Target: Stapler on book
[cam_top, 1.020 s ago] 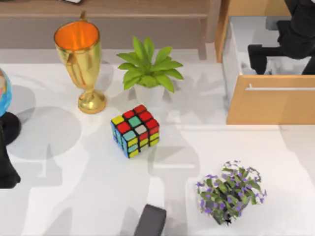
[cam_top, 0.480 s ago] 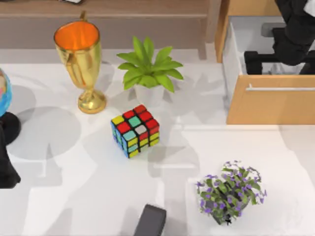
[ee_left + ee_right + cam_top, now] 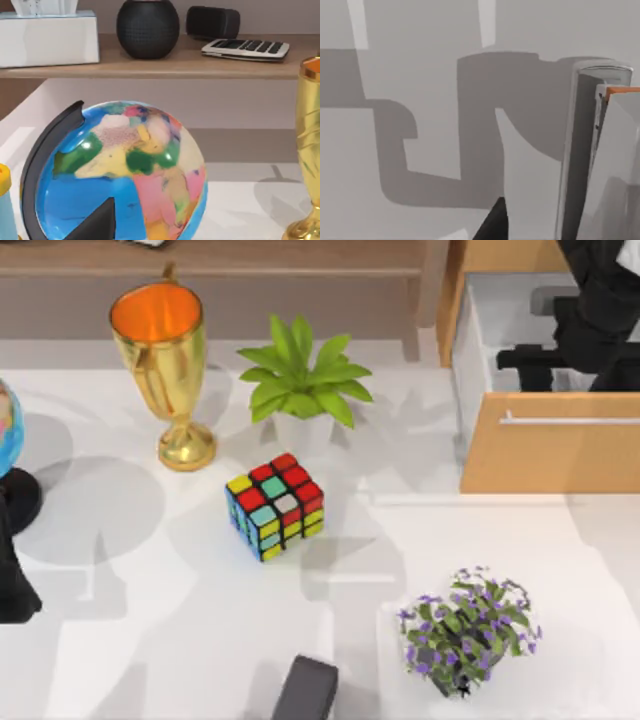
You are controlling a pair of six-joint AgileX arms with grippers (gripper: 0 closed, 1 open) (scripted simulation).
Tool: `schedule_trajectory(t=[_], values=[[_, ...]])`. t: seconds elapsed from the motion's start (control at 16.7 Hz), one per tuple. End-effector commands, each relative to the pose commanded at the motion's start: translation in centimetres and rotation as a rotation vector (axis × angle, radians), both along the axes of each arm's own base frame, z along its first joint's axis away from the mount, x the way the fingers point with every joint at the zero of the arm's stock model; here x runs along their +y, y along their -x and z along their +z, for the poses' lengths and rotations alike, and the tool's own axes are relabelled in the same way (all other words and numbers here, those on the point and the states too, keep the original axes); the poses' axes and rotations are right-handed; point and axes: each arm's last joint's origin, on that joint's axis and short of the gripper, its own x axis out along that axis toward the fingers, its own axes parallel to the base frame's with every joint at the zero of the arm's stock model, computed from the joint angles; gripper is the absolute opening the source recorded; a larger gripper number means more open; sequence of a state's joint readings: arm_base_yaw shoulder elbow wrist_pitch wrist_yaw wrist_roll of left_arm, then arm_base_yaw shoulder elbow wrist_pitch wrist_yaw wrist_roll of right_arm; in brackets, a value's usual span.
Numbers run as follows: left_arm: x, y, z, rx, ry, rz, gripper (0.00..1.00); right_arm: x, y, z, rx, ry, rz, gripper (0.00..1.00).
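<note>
My right gripper (image 3: 528, 358) hangs black over the open wooden drawer (image 3: 548, 445) at the table's far right. Part of a grey object (image 3: 548, 300) shows on the drawer floor behind the arm; I cannot tell whether it is the stapler. In the right wrist view a pale grey rounded bar (image 3: 590, 150) stands beside an orange-edged panel (image 3: 622, 91), with one dark fingertip (image 3: 492, 222) low in the picture. The book is not recognisable; a dark grey slab (image 3: 306, 690) lies at the table's front edge. My left arm (image 3: 12, 580) is parked at the left edge.
A gold trophy (image 3: 165, 360), a green potted plant (image 3: 303, 380), a colourful cube (image 3: 275, 505) and a purple flowering plant (image 3: 468, 628) stand on the white table. A globe (image 3: 120, 172) sits close to the left gripper, below a shelf (image 3: 150, 62) with small items.
The right arm has dropped slightly toward the drawer's front, its gripper a little nearer the drawer's front panel. Everything else is still.
</note>
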State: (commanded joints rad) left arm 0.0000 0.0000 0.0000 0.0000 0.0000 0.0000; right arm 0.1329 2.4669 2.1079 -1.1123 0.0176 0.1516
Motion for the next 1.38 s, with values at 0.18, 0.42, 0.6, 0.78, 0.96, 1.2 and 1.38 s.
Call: schedule_trajectory(t=[0.18, 0.42, 0.6, 0.78, 0.96, 1.2, 1.38], values=[[0.0, 0.0, 0.0, 0.0, 0.0, 0.0, 1.0, 0.0, 0.0, 0.0, 0.0, 0.0, 0.0, 0.17], [0.0, 0.0, 0.0, 0.0, 0.0, 0.0, 1.0, 0.0, 0.0, 0.0, 0.0, 0.0, 0.0, 0.0], [0.0, 0.0, 0.0, 0.0, 0.0, 0.0, 1.0, 0.0, 0.0, 0.0, 0.0, 0.0, 0.0, 0.0], [0.0, 0.0, 0.0, 0.0, 0.0, 0.0, 1.0, 0.0, 0.0, 0.0, 0.0, 0.0, 0.0, 0.0], [0.0, 0.0, 0.0, 0.0, 0.0, 0.0, 1.0, 0.0, 0.0, 0.5, -0.009, -0.002, 0.004, 0.0], [0.0, 0.0, 0.0, 0.0, 0.0, 0.0, 1.0, 0.0, 1.2, 3.4, -0.043, -0.008, 0.066, 0.0], [0.0, 0.0, 0.0, 0.0, 0.0, 0.0, 1.0, -0.9, 2.5, 7.4, -0.134, -0.021, 0.12, 0.0]])
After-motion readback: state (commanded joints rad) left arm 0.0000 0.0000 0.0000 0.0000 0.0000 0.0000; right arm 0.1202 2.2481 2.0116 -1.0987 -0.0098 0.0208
